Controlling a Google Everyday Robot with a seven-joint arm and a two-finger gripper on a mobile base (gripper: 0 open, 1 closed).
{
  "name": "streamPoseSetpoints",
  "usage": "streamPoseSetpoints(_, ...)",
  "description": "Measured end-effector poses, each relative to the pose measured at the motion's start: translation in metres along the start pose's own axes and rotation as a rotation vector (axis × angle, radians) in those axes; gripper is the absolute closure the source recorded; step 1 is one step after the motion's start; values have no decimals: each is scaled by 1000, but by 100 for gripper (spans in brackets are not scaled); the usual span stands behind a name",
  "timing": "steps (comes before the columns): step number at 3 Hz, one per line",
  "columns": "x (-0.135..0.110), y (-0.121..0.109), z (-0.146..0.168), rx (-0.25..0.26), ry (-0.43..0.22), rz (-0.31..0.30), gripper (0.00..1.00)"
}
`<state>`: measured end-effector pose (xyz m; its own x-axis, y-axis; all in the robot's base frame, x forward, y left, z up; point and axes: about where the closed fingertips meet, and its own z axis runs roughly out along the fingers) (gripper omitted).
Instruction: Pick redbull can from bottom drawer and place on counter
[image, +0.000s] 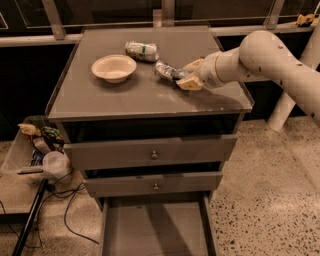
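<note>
The redbull can, slim and silver with blue patches, lies on its side on the counter, right of centre. My gripper is at the can's right end, low over the counter, its tan fingers around that end. The white arm reaches in from the right. The bottom drawer is pulled open below, a wide flat grey tray with nothing visible in it.
A white bowl sits on the counter's left half. A silver can with a green band lies behind it at the back. Two upper drawers with small knobs are shut. A bin of clutter and a tripod stand at left.
</note>
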<state>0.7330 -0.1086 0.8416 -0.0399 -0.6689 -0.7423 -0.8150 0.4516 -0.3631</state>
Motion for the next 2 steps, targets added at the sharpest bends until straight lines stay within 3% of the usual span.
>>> streamPoseSetpoints(2, 0, 0, 0, 0, 0, 0, 13)
